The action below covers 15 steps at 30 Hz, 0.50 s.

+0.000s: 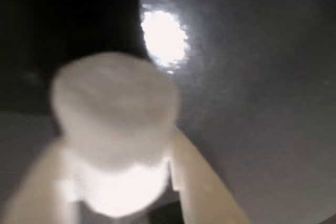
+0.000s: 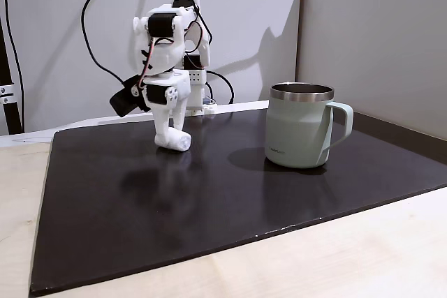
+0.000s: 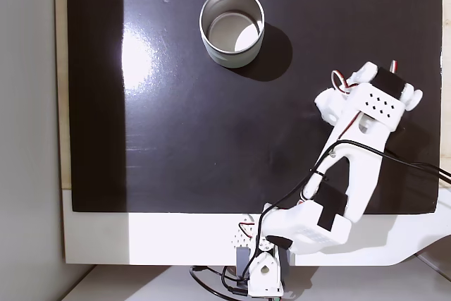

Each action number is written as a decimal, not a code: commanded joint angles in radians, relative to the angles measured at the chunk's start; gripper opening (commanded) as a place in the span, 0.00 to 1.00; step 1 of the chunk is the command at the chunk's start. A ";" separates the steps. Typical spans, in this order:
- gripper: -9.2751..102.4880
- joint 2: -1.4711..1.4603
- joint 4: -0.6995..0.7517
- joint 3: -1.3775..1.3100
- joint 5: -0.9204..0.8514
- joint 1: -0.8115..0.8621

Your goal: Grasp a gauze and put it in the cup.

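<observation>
Tool: we're seeing the tool (image 2: 174, 142) pointing down near the left-back part of the black mat (image 2: 209, 200) in the side-on fixed view, with its tip sitting right at the mat surface. In the wrist view the tool (image 1: 118, 182) is clamping its pale fingers (image 1: 202, 182) on either side of a white roll, so it's gripping the gauze.

Gauze: the gauze (image 1: 115, 114) is filling the middle of the wrist view (super blurry, but it's reading as a soft white short cylinder). In the side-on fixed view the gauze (image 2: 177, 142) is showing as a small white lump at the very tip of the tool. We can't tell whether it's still touching the mat or just off it.

Cup: the cup (image 2: 302, 125) is standing upright on the right part of the mat in the side-on view, handle sticking out to the right, well apart from the tool. In the top-down fixed view the cup (image 3: 232, 27) is looking empty inside, sitting near the top of the picture.

Arm: the white arm (image 3: 352, 167) is reaching from its base (image 3: 262, 273) at the bottom edge up toward the right side of the mat in the top-down view, black cables trailing along it.

Bench: the mat is lying on a light wood bench (image 2: 314, 263).
</observation>
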 commanded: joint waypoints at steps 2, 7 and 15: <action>0.09 0.037 -0.014 -0.051 0.000 -0.002; 0.08 0.051 -0.017 -0.037 0.003 0.002; 0.08 0.155 0.069 -0.069 0.006 -0.028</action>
